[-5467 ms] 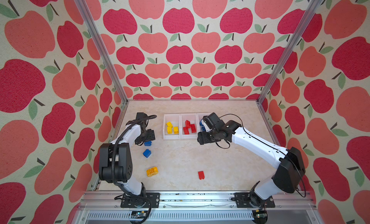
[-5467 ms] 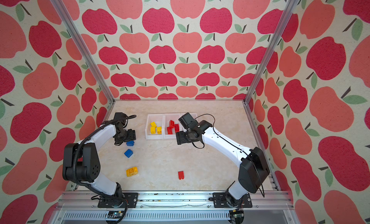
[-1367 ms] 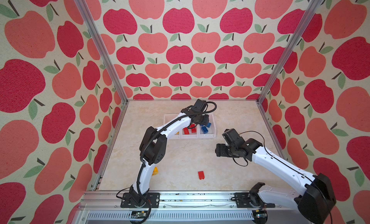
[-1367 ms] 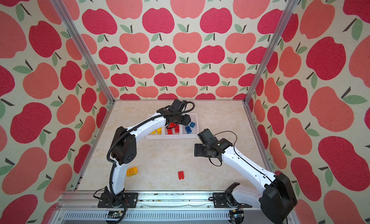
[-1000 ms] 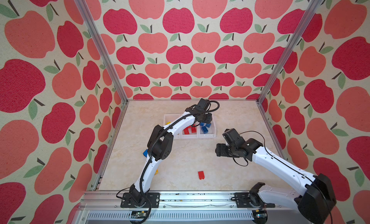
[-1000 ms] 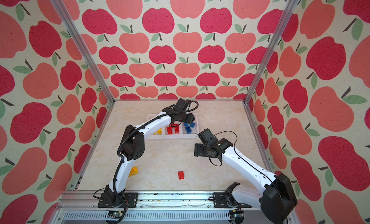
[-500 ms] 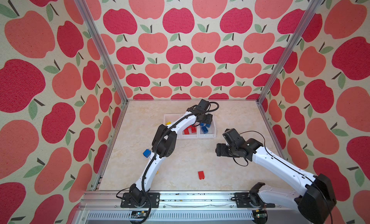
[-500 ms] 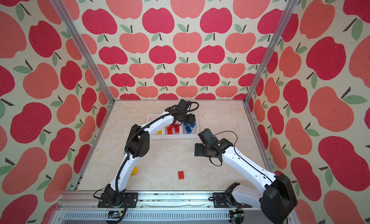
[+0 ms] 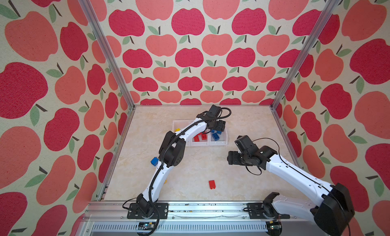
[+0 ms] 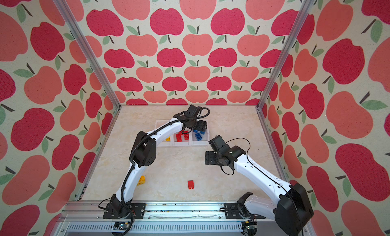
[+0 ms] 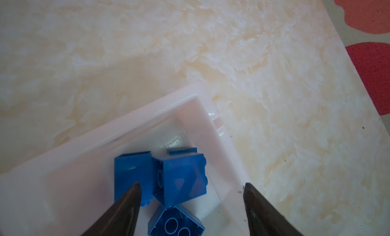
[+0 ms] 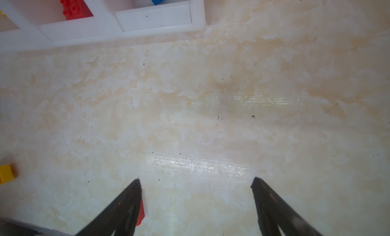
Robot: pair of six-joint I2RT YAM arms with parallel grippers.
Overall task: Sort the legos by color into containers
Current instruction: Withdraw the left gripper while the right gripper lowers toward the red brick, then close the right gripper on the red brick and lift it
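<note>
Left arm (image 9: 190, 129) reaches to the desk's (image 9: 200, 161) far edge, left gripper (image 11: 191, 184) spread over blue legos (image 11: 179, 175) in a bin (image 11: 209, 123). Right arm (image 9: 291, 174) is bent, right gripper (image 12: 195, 180) spread above the desk.

The walls (image 9: 190, 55) carry crimson and salmon-pink apples with green leaves on cream, and the worktop (image 9: 190, 165) is cream marbled with pale beige. The containers (image 9: 219, 144) are milky white, with blue bricks (image 9: 215, 136) and red bricks (image 9: 200, 137) inside. Near the worktop's left edge lies a blue brick (image 9: 154, 161), and toward its front edge a red brick (image 9: 212, 184) and a yellow brick (image 10: 141, 180).
</note>
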